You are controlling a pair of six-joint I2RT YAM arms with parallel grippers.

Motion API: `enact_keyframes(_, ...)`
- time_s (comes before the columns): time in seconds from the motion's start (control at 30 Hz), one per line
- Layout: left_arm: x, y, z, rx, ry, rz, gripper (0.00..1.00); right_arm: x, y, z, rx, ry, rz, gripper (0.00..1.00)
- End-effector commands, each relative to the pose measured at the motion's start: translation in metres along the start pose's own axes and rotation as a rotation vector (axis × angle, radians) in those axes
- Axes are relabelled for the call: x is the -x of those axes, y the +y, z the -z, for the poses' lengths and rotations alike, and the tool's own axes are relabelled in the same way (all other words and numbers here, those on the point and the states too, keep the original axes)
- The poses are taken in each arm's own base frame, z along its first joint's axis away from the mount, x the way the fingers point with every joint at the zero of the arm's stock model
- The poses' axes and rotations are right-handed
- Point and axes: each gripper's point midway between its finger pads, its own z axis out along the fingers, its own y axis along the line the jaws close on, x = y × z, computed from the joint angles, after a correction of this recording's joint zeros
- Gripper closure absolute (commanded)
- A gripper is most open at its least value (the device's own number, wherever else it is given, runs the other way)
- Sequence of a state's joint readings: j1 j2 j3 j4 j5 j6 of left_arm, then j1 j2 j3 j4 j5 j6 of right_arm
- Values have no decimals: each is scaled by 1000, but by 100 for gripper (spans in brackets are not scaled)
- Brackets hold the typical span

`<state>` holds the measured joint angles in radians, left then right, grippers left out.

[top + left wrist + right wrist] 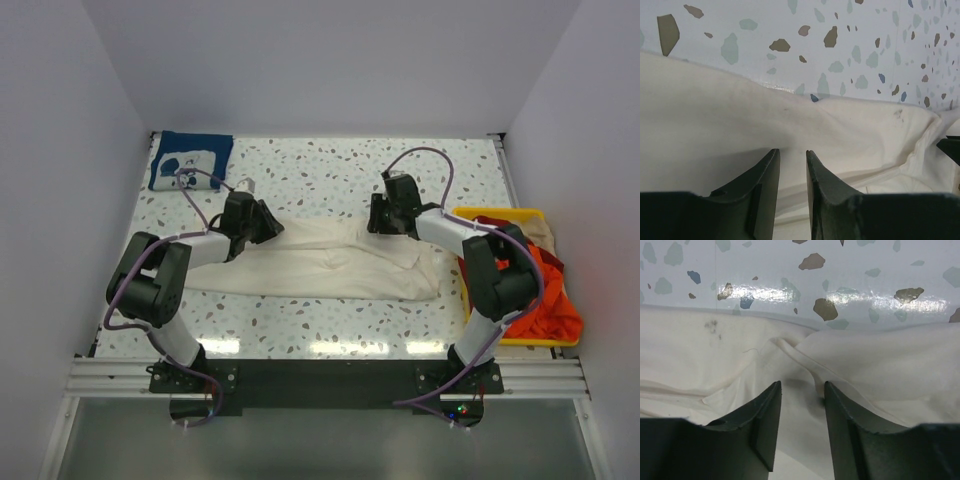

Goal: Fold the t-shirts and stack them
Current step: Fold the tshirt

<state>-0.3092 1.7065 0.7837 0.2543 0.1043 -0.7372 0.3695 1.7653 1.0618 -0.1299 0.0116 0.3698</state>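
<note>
The large cream t-shirt (320,262) lies across the middle of the table as a long band, with folds along it. My left gripper (268,225) is at its back edge, left of the middle. In the left wrist view the gripper (793,152) is open by a narrow gap over the cream cloth (715,115). My right gripper (378,218) is at the shirt's back edge, right of the middle. In the right wrist view it (802,385) is open over a raised seam of the cloth (890,360). A folded navy t-shirt with white print (190,160) lies at the far left corner.
A yellow bin (497,212) at the right edge holds an orange-red shirt (545,290) and a beige one (540,232). White walls close in the table on three sides. Bare speckled tabletop (330,165) lies beyond the cream shirt.
</note>
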Motion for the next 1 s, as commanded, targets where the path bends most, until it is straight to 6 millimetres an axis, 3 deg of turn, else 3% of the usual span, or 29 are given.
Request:
enact_keyframes(0.0, 16, -18, -3, -60, -50, -28, 68, 17, 9, 7, 31, -66, 8, 59)
enact_keyframes(0.1, 14, -19, -4, -69, -45, -29, 68, 15, 10, 10, 37, -58, 3, 80)
enact_keyframes(0.27, 9, -22, -4, -79, -36, -31, 68, 11, 9, 17, 35, -53, -11, 99)
enact_keyframes(0.6, 3, -38, -1, -127, -20, -56, 68, -3, 28, 57, 118, -65, -32, 100)
enact_keyframes(0.97, -8, -41, 1, -155, 9, -85, 68, -49, 33, 91, 153, -23, 6, 100)
